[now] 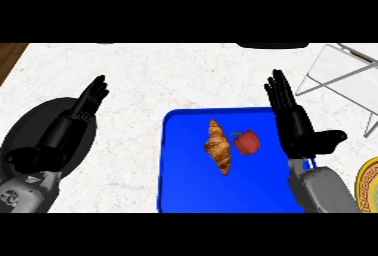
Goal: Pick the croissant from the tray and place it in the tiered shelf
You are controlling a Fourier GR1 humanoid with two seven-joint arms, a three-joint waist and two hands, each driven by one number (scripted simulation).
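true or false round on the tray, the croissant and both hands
1. The croissant lies on the blue tray. True.
2. The right hand is curled round the croissant. False: it is open, fingers straight, at the tray's right edge.
3. A red pepper sits just right of the croissant. True.
4. The croissant is already in the tiered shelf. False: it is on the tray.
5. The left hand is open, above a dark plate. True.

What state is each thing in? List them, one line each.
croissant: lying on the blue tray, untouched
red pepper: on the tray, beside the croissant
tiered shelf: partly in view, no croissant in it
left hand: open, holding nothing
right hand: open, holding nothing
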